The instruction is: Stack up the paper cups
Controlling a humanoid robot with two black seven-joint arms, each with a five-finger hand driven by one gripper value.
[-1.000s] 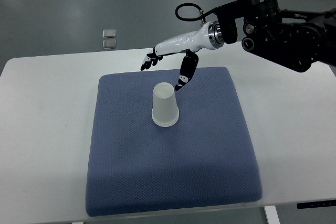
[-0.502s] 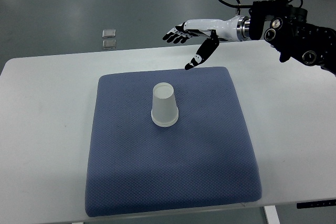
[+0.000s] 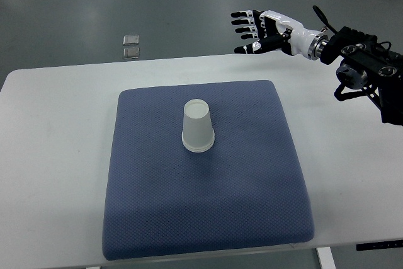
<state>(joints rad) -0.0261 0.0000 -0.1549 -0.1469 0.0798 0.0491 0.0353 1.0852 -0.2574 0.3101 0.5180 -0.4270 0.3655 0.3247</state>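
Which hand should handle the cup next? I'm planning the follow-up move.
Right, probably. Only the right hand is in view, open and empty above the table's far edge. The upside-down paper cup stands on the blue mat; no left arm shows.

My black right arm (image 3: 365, 70) reaches in from the right edge, held high toward the far side. At its end my white-and-black right hand (image 3: 261, 29) is raised, fingers (image 3: 242, 22) spread flat, holding nothing
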